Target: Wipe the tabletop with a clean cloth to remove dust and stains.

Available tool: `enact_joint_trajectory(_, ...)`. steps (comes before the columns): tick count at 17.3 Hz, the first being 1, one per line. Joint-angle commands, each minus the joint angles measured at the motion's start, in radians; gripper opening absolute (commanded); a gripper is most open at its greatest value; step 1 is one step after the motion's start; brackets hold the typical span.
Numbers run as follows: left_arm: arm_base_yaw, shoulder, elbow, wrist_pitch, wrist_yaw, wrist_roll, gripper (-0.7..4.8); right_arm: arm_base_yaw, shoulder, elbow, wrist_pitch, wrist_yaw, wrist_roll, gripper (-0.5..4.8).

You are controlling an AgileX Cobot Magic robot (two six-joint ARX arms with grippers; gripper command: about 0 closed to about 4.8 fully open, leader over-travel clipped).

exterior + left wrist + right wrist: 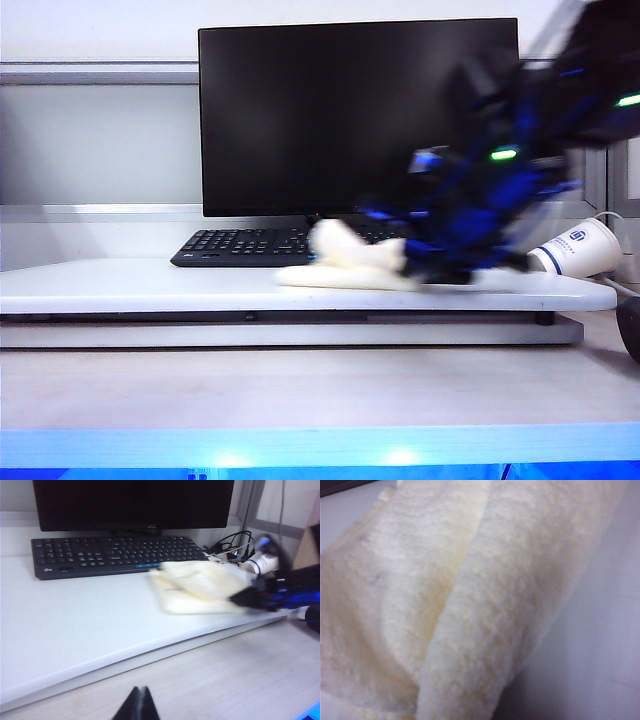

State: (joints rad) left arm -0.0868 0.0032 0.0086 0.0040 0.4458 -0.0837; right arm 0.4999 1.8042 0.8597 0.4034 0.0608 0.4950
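Right hand (415,262) blurred, clamped on cloth (345,262) | left hand (136,705) together, cropped

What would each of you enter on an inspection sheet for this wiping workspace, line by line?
Surface: white tabletop, no stains visible; pale wood-grain desk below.
Job's things: cream cloth bunched on the tabletop, right of centre.
Clutter: black keyboard; paper cup lying on its side at the right end.
Grippers: right gripper blurred at the cloth, shut on it; left gripper shut, over the desk's near edge.
Cables: tangle beside the keyboard.
Surroundings: dark monitor, blank wall.
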Motion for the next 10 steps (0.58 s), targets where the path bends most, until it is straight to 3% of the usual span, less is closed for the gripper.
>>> enact_joint_trajectory(1,0.000,0.000,0.001,0.012,0.008,-0.004,-0.06,0.083,0.133,0.110,-0.149,-0.038,0.052,-0.06)
enact_joint_trajectory(6,0.000,0.000,0.002,0.013,0.005,-0.004,-0.06,0.259,0.350,0.458,-0.249,-0.064,0.058,-0.06)
enact_joint_trajectory(10,0.000,0.000,0.002,0.013,0.004,-0.007,-0.06,0.324,0.462,0.671,-0.315,-0.063,0.063,-0.06)
